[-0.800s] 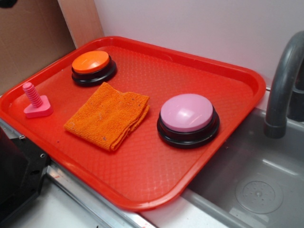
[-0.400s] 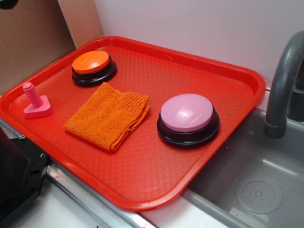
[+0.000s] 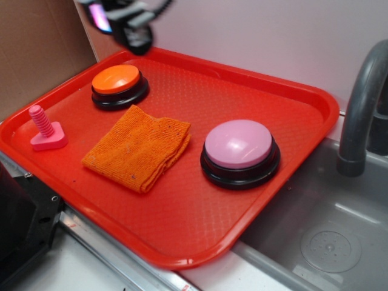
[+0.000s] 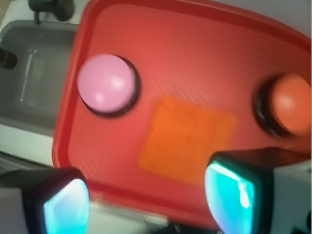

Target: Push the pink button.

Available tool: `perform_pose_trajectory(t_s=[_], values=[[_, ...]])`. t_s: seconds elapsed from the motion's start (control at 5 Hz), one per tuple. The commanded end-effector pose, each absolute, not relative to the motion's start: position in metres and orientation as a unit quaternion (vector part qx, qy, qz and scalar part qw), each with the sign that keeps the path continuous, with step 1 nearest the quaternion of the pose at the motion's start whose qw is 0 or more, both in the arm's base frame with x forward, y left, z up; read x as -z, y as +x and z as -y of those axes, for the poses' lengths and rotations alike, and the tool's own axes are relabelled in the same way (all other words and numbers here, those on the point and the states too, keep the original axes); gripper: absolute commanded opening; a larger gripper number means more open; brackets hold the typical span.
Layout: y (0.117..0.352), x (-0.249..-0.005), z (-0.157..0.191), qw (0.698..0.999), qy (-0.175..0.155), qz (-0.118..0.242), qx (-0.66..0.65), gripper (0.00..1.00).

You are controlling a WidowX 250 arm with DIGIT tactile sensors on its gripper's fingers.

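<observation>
From the exterior view, my gripper (image 3: 124,24) is hanging at the far left, above the tray's (image 3: 182,233) far edge, well apart from the pink button (image 3: 238,144) sitting right of the orange cloth (image 3: 138,147). In the wrist view, my fingers (image 4: 230,192) are standing spread, gripping nothing; the pink button (image 4: 106,83) is lying far left.

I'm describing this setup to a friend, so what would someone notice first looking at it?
The big red tray fills the scene, beside a grey sink. On it, the large pink button stands out toward the sink side, with a smaller orange button at the far corner and a folded orange cloth between them. The gripper hangs high above the tray's far edge, jaws apart.
</observation>
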State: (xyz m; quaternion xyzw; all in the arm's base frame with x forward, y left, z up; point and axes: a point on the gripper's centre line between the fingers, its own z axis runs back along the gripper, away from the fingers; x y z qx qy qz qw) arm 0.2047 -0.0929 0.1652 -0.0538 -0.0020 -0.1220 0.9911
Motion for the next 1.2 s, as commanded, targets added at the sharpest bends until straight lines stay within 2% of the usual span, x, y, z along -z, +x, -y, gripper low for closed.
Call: perform_pose_trajectory(t_s=[0.0, 0.2, 0.4, 0.6, 0.8, 1.0], values=[[0.207, -0.179, 0.102, 0.988, -0.061, 0.03, 0.137, 1.0], [0.207, -0.179, 0.102, 0.988, -0.061, 0.03, 0.137, 1.0], [0.229, -0.164, 0.116, 0.983, -0.026, 0.039, 0.18, 1.0], [0.249, -0.131, 0.126, 0.972, 0.001, 0.053, 0.227, 1.0], [0.263, -0.102, 0.131, 0.969, 0.005, 0.049, 0.244, 1.0], [0.269, -0.081, 0.139, 0.966, -0.013, 0.045, 0.253, 1.0]])
